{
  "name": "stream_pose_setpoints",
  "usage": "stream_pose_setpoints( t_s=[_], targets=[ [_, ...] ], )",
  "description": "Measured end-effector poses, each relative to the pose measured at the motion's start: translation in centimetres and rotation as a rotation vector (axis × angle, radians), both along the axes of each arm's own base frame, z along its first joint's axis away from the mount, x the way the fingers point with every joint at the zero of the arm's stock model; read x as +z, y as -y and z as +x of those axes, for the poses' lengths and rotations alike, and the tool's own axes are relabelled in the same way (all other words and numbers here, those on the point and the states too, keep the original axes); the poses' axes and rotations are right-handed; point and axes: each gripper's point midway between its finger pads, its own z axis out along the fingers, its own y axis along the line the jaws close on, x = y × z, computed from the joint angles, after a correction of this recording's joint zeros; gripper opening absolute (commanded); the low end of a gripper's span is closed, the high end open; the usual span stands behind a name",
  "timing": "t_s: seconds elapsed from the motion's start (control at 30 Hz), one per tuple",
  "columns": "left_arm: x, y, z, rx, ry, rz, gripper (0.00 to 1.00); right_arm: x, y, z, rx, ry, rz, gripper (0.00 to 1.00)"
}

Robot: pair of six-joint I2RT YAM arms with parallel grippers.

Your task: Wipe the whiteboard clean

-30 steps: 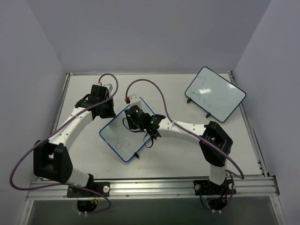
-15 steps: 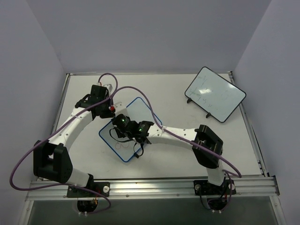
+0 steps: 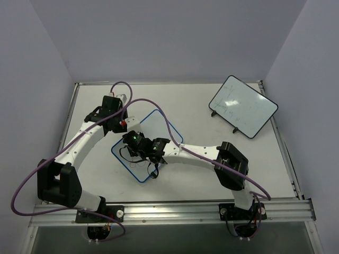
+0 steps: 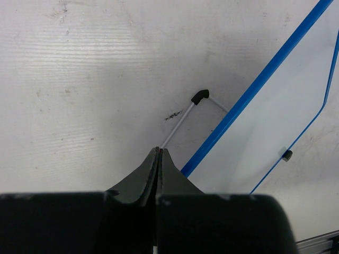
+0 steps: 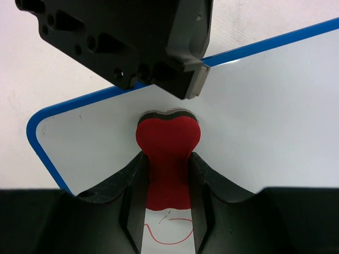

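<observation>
The left tool has stayed shut on nothing, just beside the blue edge of the whiteboard, which lies left of centre on the surface. The right tool has been carried leftward across the board. Only its wrist view shows the red eraser clamped in it, while a red scribble shows in the top view too.

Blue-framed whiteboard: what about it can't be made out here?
- Top view: the right arm covers the whiteboard's middle, hiding any drawing there.
- Right wrist view: the red scribble is cut off by the bottom edge and the right gripper clamping the red eraser.
- Left wrist view: the shut left gripper's own body hides whether it touches the frame.
</observation>
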Motion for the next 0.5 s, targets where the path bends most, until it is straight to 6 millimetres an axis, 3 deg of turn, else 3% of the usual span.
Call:
stream_pose_setpoints(
  t_s=[0.5],
  targets=[
    [0.1,0.02,0.09,0.0,0.006,-0.002,0.02,0.0,0.36,0.63,-0.04,0.0,0.015,0.21]
  ],
)
